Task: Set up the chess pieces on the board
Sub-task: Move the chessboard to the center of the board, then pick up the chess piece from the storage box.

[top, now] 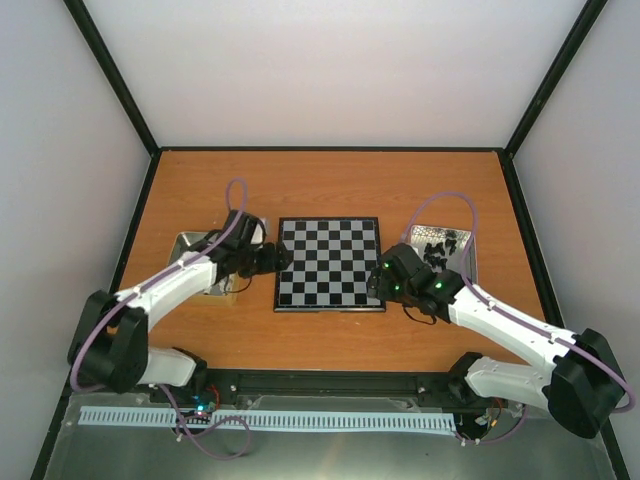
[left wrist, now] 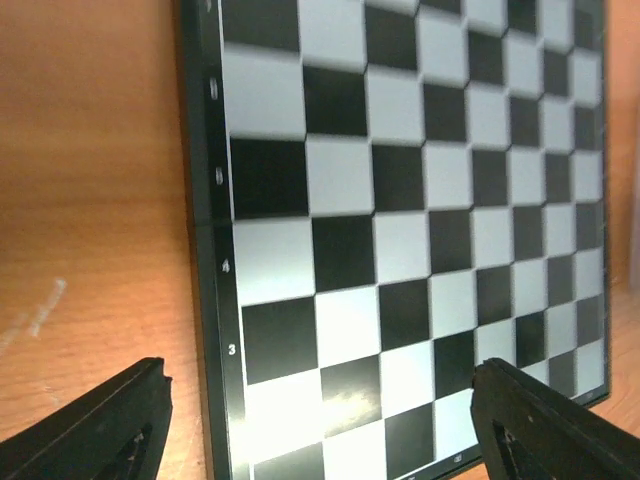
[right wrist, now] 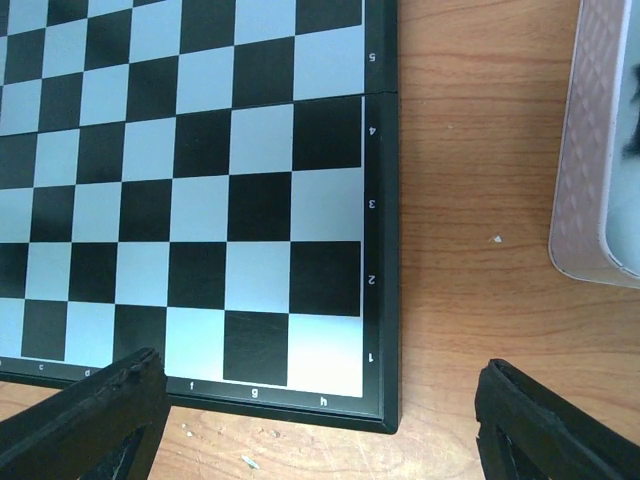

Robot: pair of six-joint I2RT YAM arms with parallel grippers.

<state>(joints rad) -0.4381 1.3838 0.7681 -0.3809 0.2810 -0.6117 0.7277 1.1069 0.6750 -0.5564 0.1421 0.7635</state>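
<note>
The board (top: 330,263) lies flat at the table's middle with no pieces on its squares. Several black chess pieces (top: 437,243) lie in the metal tin (top: 462,262) to its right. No cream-white pieces show. My left gripper (top: 276,258) is open and empty over the board's left rim; in the left wrist view its fingers (left wrist: 90,430) straddle the rim and the squares of the board (left wrist: 400,200). My right gripper (top: 378,281) is open and empty over the board's near right corner (right wrist: 385,415), one of its fingers (right wrist: 560,425) above bare wood.
A second metal tin (top: 192,246) stands left of the board, partly hidden by my left arm. The right tin's rim (right wrist: 590,150) shows at the right edge of the right wrist view. Orange wood table (top: 330,185), grey walls around it.
</note>
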